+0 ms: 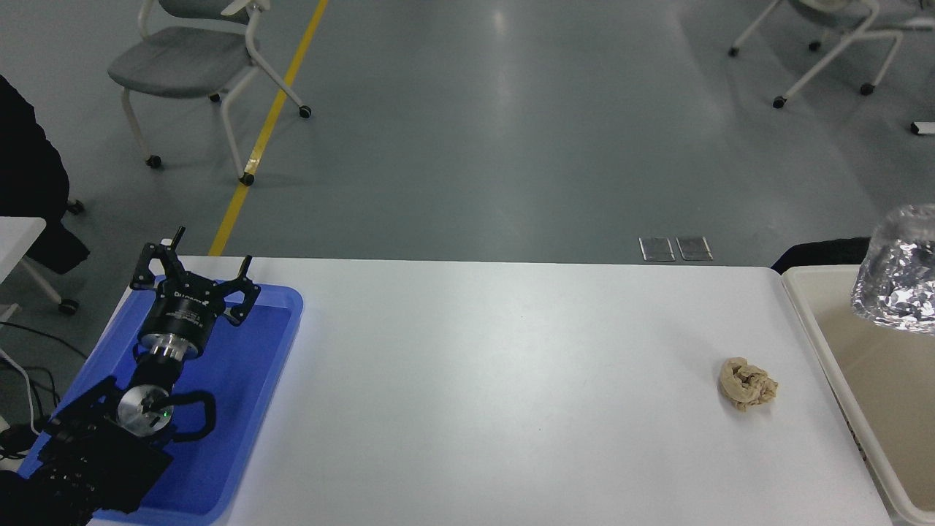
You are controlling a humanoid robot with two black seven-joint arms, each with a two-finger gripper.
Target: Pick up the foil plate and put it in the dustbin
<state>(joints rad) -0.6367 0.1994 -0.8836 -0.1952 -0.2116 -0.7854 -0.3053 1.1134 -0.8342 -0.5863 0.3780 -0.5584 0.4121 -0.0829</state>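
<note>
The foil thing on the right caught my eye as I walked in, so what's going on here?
The foil plate is up over the cream dustbin at the table's right edge, cut off by the frame; whatever holds it is out of view. The left arm is parked at the lower left, its tool open over the blue tray. A crumpled paper wad lies untouched on the white table, left of the bin.

We see a crinkled shiny silver foil plate (897, 272), a smooth cream plastic dustbin (818, 325), and a glossy blue plastic tray (281, 321).
</note>
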